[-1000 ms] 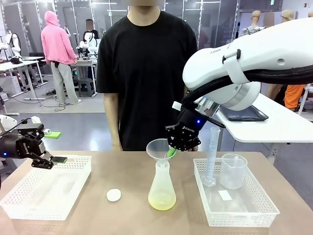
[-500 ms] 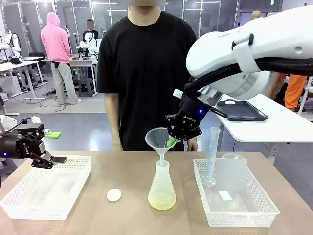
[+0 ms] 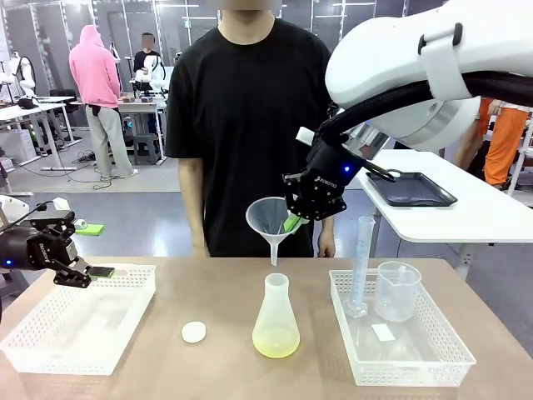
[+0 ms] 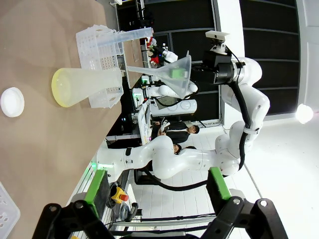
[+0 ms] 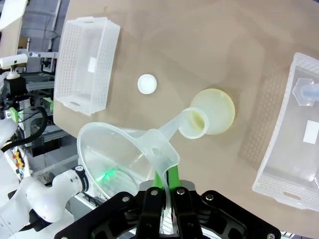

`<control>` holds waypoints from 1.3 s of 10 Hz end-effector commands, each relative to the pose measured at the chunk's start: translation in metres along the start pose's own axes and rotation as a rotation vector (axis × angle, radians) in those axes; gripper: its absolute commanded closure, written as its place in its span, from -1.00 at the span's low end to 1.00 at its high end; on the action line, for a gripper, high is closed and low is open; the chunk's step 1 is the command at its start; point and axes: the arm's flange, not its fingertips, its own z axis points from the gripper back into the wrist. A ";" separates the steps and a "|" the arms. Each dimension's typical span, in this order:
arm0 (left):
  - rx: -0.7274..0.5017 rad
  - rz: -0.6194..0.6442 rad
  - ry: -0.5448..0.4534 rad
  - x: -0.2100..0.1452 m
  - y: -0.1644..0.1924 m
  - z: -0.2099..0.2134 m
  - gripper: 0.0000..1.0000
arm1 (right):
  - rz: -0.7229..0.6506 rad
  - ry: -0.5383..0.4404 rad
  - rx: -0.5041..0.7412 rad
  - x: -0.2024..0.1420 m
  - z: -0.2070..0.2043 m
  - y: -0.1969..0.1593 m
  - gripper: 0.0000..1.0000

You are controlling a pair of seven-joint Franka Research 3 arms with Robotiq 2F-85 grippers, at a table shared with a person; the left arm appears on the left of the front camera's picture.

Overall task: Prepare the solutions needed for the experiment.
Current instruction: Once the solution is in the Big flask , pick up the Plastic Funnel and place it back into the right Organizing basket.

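The green-padded fingers of the right gripper (image 3: 293,223) are closed flat on the rim tab of a clear funnel (image 3: 268,221), which is held tilted slightly, bowl uppermost. The funnel spout is positioned above the mouth of a conical flask (image 3: 276,321) and apart from it, with open air between the two. The solutions (image 3: 276,342) are contained in this flask as a shallow pale yellow-green layer at the bottom. The flask is set upright near the middle of the table (image 3: 225,287), between two white perforated baskets. A small white round cap (image 3: 194,332) is located on the table to the flask's left, apart from it. In the right basket (image 3: 400,380), a tall graduated cylinder (image 3: 362,262) and a clear beaker (image 3: 397,290) are placed upright side by side near the far wall. The left gripper (image 3: 96,250) is held over the far left corner of the left basket (image 3: 125,273); its fingers are spread wide and nothing is held between them. A person (image 3: 250,125) in a black shirt is stationed at the far edge of the table, directly behind the funnel and the right gripper.
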 end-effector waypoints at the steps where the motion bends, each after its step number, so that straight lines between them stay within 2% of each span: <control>1: -0.002 0.005 0.001 0.000 -0.002 0.000 -1.00 | -0.019 0.011 0.028 -0.012 0.010 0.003 0.95; 3: -0.002 0.005 0.001 0.000 -0.002 0.000 -1.00 | -0.003 0.009 0.006 -0.014 0.022 0.003 0.95; 5: -0.002 0.005 0.001 0.000 -0.002 0.000 -1.00 | 0.003 0.056 -0.031 -0.016 0.030 -0.009 0.95; 6: -0.002 0.005 0.001 0.000 -0.002 0.000 -1.00 | 0.001 0.073 -0.046 -0.020 0.042 -0.024 0.95; 9: -0.002 0.005 0.001 0.000 -0.002 0.000 -1.00 | -0.051 0.038 -0.120 -0.035 0.075 -0.087 0.95; 11: -0.002 0.005 0.001 0.000 -0.002 0.000 -1.00 | -0.102 0.032 -0.125 -0.046 0.097 -0.130 0.95; 13: -0.002 0.005 0.001 0.000 -0.002 0.000 -1.00 | -0.125 0.013 -0.125 -0.049 0.106 -0.156 0.95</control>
